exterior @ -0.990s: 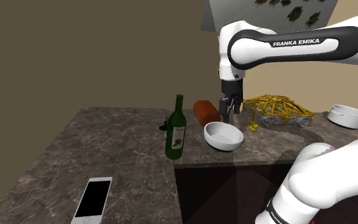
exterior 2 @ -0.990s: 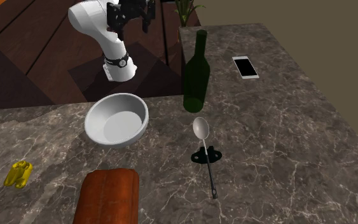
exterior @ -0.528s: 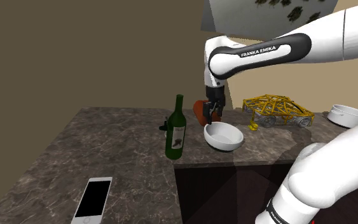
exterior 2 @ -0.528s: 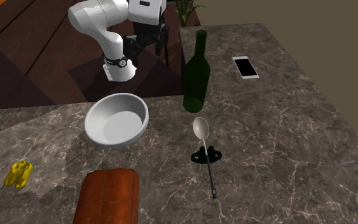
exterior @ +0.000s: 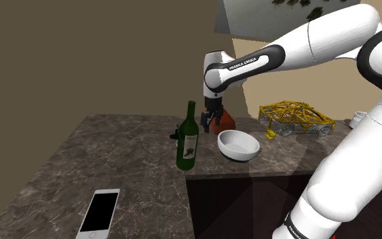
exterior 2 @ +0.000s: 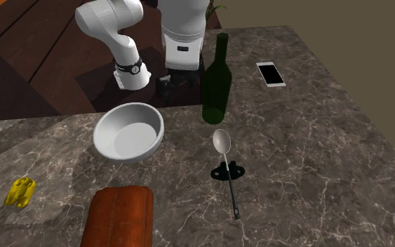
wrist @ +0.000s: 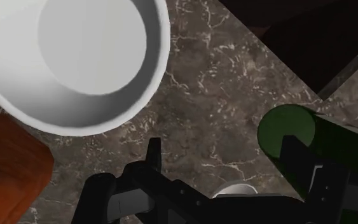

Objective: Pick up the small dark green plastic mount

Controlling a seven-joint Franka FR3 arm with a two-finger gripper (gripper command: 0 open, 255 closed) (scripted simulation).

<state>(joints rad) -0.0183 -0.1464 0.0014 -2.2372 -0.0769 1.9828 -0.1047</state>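
Hand [exterior 2: 175,83], fingers apart and empty, between green wine bottle [exterior 2: 215,81] and white bowl [exterior 2: 129,133]. Dark green mount [exterior 2: 238,169] under spoon [exterior 2: 222,142], well away.

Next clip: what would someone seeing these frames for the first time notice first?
The white arm arching over the dark marbled counter, its open gripper hanging between the white bowl and the tall green bottle. Next, the spoon lying across the small dark mount in front of the bottle in the second exterior view, and the yellow wire-frame car at the shoulder view's right.
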